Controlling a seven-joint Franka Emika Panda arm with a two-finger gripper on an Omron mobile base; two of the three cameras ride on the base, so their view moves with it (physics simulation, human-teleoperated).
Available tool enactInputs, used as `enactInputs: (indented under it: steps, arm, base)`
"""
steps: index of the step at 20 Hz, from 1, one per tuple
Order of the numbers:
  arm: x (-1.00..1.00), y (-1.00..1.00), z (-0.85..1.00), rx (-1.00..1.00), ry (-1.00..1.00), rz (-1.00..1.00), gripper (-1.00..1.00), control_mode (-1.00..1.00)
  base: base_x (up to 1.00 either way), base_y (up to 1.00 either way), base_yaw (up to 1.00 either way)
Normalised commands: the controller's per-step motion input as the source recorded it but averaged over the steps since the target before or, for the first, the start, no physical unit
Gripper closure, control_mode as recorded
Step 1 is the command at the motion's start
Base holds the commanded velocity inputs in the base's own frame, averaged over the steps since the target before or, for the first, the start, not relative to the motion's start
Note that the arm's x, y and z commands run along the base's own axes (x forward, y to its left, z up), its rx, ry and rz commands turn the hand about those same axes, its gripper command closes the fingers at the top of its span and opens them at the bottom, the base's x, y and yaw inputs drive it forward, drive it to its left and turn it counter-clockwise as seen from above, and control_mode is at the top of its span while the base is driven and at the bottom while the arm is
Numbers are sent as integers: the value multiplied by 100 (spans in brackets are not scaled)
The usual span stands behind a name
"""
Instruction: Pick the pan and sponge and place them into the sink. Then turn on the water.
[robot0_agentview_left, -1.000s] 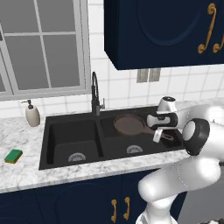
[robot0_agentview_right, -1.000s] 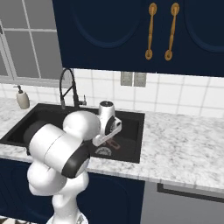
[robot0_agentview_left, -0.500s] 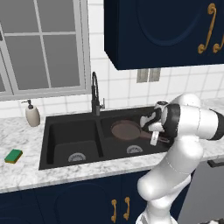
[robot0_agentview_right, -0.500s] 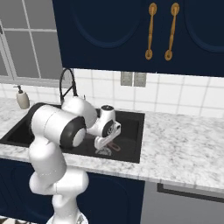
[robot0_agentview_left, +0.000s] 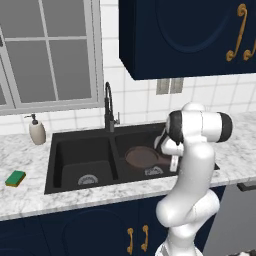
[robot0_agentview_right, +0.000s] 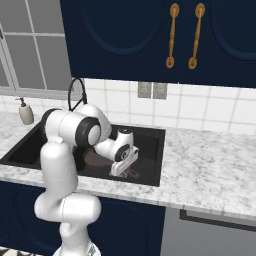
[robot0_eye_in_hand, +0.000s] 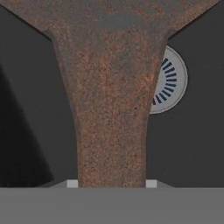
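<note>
The reddish-brown pan (robot0_agentview_left: 141, 156) sits low in the right basin of the black sink (robot0_agentview_left: 65, 160), above the drain. My gripper (robot0_agentview_left: 170, 160) is down in that basin at the pan's right side, shut on the pan's handle. In the hand view the rusty handle (robot0_eye_in_hand: 111, 131) runs up from between my gripper (robot0_eye_in_hand: 111, 183) and widens into the pan body, with the silver drain (robot0_eye_in_hand: 173, 83) behind it. From the right base view my gripper (robot0_agentview_right: 125, 167) hangs over the basin floor. The green sponge (robot0_agentview_left: 16, 178) lies on the counter left of the sink. The black faucet (robot0_agentview_left: 108, 107) stands behind the divider.
A cream soap dispenser (robot0_agentview_left: 36, 131) stands on the marble counter at the sink's back left. Navy cabinets (robot0_agentview_left: 190, 35) hang above. My own arm (robot0_agentview_left: 195, 150) rises close in front of the right basin. The counter (robot0_agentview_right: 210, 165) stretches to the right of the sink.
The arm has folded in over the sink and shifted the pan slightly left within the right basin. The grip on the handle stays shut. The sponge has not moved.
</note>
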Motion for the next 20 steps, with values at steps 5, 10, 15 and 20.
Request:
enactInputs:
  steps: [5, 10, 15, 20]
  arm:
    - [36, 0, -39, 0, 0, 4, 100, -100]
    - [40, 0, -32, 0, 0, 2, 100, -100]
    - [44, 0, -32, 0, 0, 2, 100, -100]
    - [45, 0, -28, 0, 0, 2, 100, -100]
  base:
    - [0, 0, 0]
    - [0, 0, 0]
    - [0, 0, 0]
    - [0, 0, 0]
